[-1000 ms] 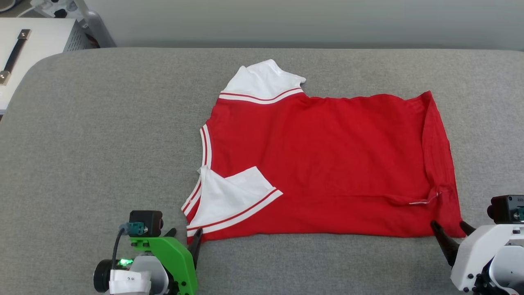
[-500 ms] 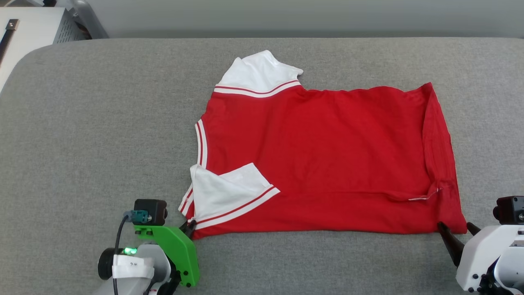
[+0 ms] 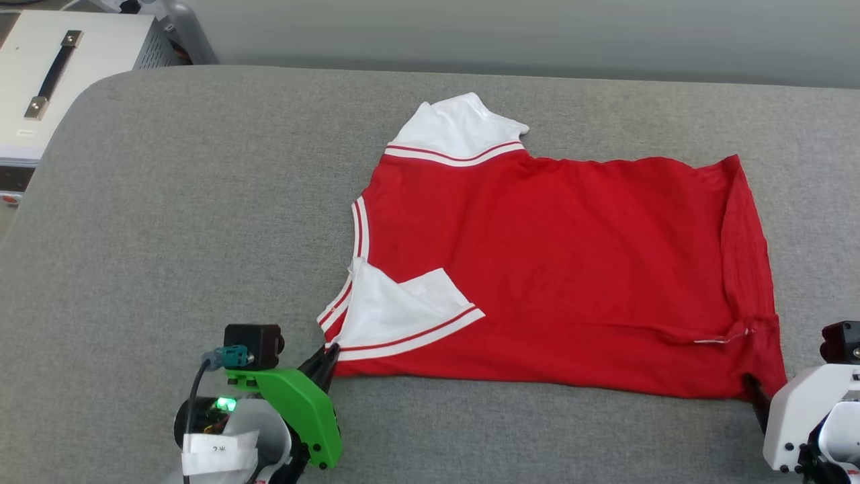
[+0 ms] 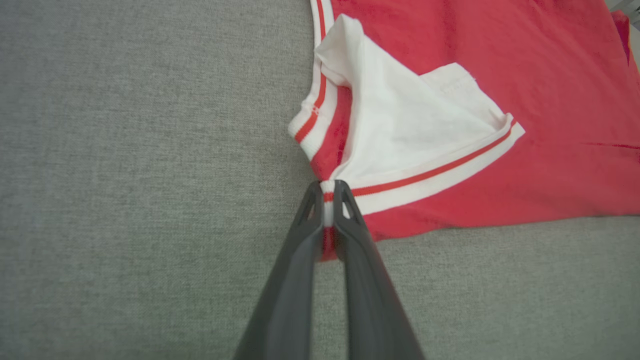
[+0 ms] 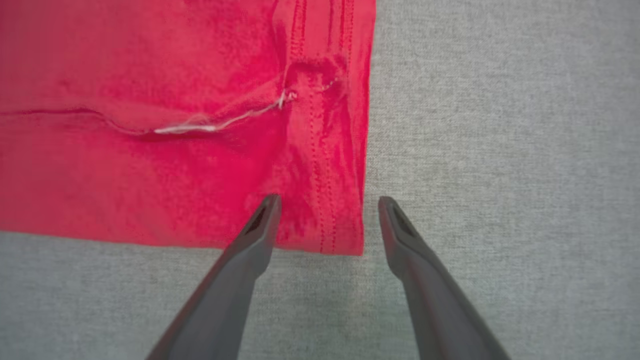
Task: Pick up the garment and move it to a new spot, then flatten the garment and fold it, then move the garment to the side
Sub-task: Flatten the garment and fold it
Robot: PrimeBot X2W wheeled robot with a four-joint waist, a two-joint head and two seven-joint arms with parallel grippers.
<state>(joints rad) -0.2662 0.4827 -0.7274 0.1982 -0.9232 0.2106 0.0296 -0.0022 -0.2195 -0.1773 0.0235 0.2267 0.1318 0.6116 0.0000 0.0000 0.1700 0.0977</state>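
While clamping sleeve corner (image 4: 326,186) of red white-sleeved soft-fabric T-shirt (image 3: 557,269) with left gripper (image 4: 327,192), holds right gripper (image 5: 328,199) wide open, empty; hem corner (image 5: 345,235) just ahead at 12 o'clock.

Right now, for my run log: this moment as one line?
left pincer: shut on garment sleeve corner | right pincer: open at hem corner | garment: lying on grey surface

open grey surface (image 3: 201,202) left of garment (image 3: 551,269), white case (image 3: 101,47) beyond far-left corner
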